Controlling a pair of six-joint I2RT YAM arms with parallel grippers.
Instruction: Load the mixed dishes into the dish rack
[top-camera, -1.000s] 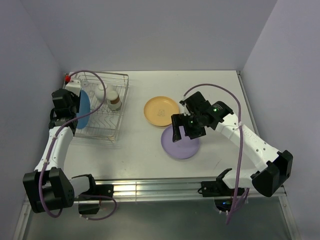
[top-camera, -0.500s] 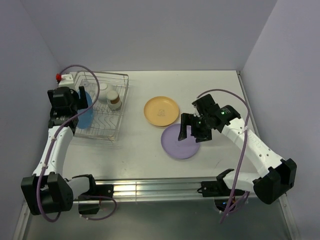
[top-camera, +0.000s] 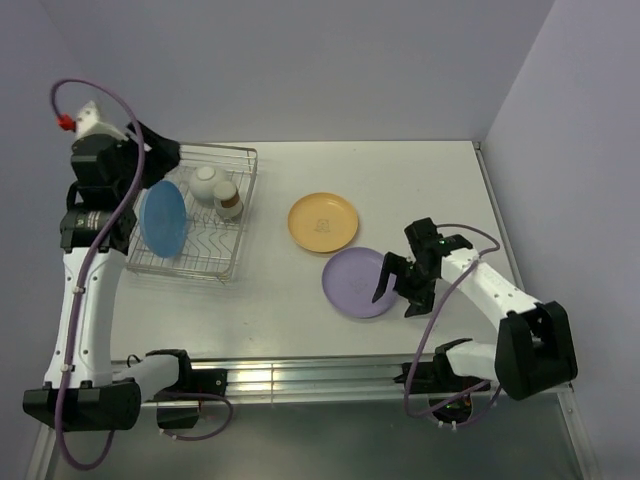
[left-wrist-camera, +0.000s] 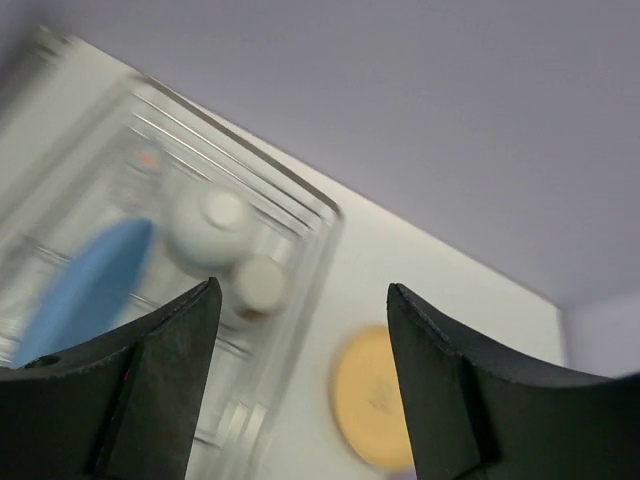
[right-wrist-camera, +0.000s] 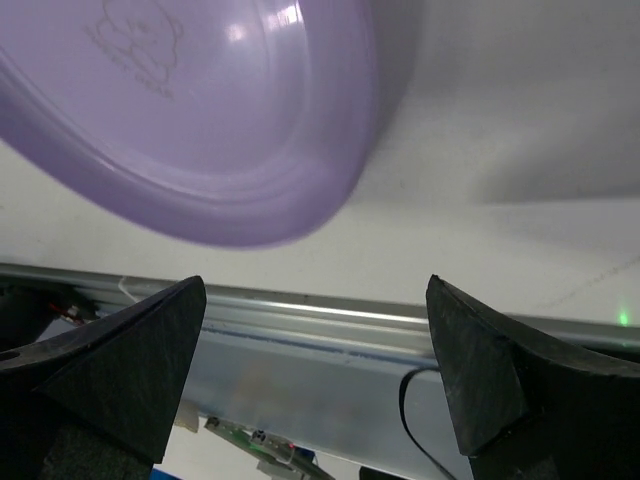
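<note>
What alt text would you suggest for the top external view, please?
A dish rack at left holds a blue plate on edge, a white bowl and a cream cup. A yellow-orange plate and a purple plate lie beside it, the open right end effector near the purple one's rim.

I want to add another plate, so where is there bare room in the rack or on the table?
In the dish rack, the prongs right of the blue plate are bare; its far end is crowded by white bowl and cup. The table is bare between rack and yellow plate.
</note>
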